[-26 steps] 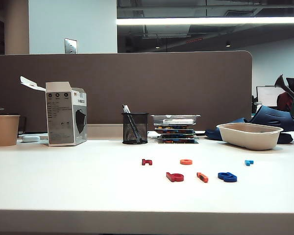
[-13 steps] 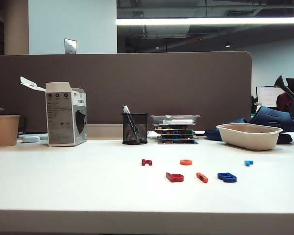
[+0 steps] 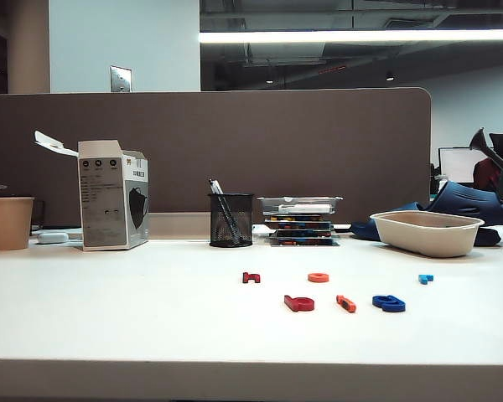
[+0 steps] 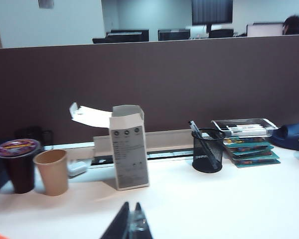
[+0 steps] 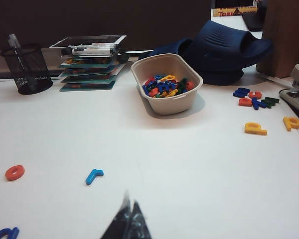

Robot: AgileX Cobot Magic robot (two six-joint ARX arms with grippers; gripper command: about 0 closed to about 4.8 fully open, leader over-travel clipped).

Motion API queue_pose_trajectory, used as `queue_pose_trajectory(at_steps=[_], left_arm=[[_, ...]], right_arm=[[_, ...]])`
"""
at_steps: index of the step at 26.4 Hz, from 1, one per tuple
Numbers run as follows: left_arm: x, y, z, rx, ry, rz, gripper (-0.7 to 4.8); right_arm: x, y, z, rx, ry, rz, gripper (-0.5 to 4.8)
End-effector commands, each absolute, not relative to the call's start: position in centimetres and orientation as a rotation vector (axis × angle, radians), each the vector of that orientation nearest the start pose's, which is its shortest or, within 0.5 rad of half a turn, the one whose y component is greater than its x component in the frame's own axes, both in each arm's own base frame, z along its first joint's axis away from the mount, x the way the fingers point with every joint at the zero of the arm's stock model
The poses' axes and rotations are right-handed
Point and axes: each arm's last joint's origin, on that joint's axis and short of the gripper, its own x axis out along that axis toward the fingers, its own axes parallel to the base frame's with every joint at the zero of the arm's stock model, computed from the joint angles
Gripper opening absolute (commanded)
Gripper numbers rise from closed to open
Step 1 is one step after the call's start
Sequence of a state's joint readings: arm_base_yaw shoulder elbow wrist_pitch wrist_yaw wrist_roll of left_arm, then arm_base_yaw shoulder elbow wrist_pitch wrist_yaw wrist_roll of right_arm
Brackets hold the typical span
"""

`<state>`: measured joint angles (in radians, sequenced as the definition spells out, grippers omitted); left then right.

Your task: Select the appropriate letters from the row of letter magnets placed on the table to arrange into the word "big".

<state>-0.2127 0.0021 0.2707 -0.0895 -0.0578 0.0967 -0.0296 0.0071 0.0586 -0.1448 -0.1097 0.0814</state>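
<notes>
Both end effectors clenched, empty: left end effector [image 4: 131, 223] and right end effector [image 5: 128, 221] above smooth white table [image 3: 109, 318]; flat plastic letters — dark red [image 3: 299, 303], orange-red bar [image 3: 346, 303], blue loop [image 3: 389, 302] — mid-table

No wording could be read with certainty. The tall white cardboard box [image 3: 113, 195] carried small print too blurred to read, and the yellow sign [image 5: 234, 11] behind the blue shoes showed only indistinct letters.

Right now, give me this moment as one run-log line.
stage: word laid out | front row: red letter, orange bar, blue letter | left claw: shut, empty | right claw: shut, empty | both off letters
</notes>
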Motion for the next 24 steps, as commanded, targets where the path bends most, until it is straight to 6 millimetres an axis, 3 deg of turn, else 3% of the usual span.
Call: queue_pose_trajectory(at_steps=[1, 7, 24], left_arm=[[7.9, -1.6, 22.8, 0.068, -0.21, -0.162, -0.06], [9.0, -1.8, 19.7, 0.026, -0.202, -0.165, -0.05], [9.5, -1.8, 17.9, 0.029, -0.141, -0.143, -0.05]], right_arm=[[9.6, 0.0, 16.4, 0.056, 0.053, 0.08, -0.06], [9.7, 0.0, 15.7, 0.051, 0.071, 0.079, -0.06], [9.7, 0.0, 15.6, 0.028, 0.076, 0.078, -0.05]])
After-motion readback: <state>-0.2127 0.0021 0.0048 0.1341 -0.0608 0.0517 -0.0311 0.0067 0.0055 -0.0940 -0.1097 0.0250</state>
